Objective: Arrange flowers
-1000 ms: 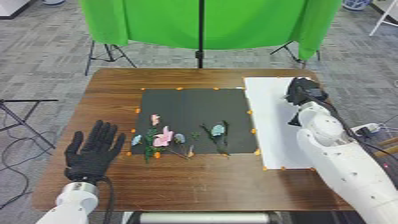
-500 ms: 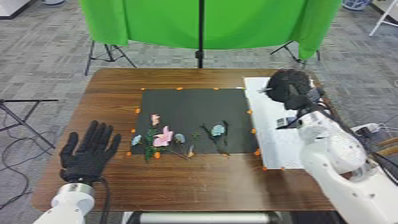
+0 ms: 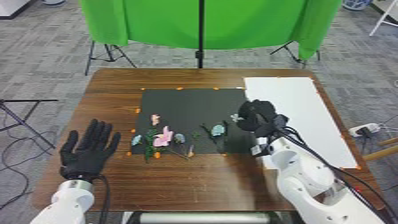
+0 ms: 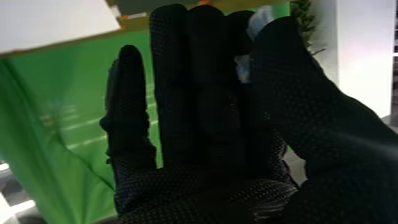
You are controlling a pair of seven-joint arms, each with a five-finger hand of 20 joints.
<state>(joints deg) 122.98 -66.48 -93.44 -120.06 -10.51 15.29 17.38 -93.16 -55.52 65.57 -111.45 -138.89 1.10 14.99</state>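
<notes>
One pale flower (image 3: 236, 118) is pinched between the thumb and fingers of the right hand (image 3: 258, 117), right of the frame's centre. Other flowers (image 3: 163, 137) lie on the black mat (image 3: 191, 102), left of centre; at lower left, the left hand (image 3: 85, 156) is open.

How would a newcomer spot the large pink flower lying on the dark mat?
On the brown table, find the dark mat. The large pink flower lies in its near left part, between two bluish blooms. It is plainly larger than the pale pink bloom beyond it.
</notes>
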